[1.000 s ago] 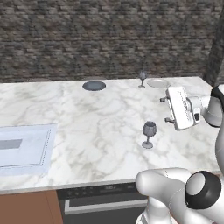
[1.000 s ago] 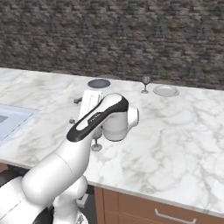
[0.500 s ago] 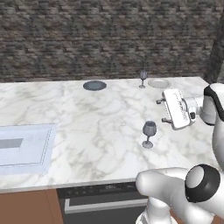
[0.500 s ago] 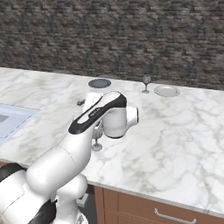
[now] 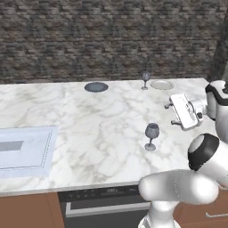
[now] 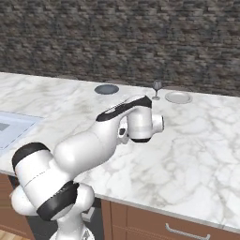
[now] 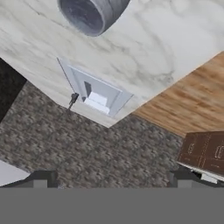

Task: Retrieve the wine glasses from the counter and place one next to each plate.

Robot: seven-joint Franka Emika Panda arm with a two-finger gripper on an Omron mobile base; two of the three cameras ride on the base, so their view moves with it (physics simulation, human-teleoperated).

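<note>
1. The table (image 5: 89,129) is topped with smooth white marble, grey-veined, over brown wood fronts.
2. The glasses (image 5: 151,136) are made of smoky translucent glass.
3. The wall (image 5: 111,40) is faced with rough dark stone.
4. The arm (image 6: 93,145) is cased in glossy white plastic.

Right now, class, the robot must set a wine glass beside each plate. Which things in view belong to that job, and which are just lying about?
Belong to the job:
near glass
far glass, standing beside the pale plate
dark plate, no glass by it
counter
gripper, open

Just lying about:
sink
stone wall
</note>
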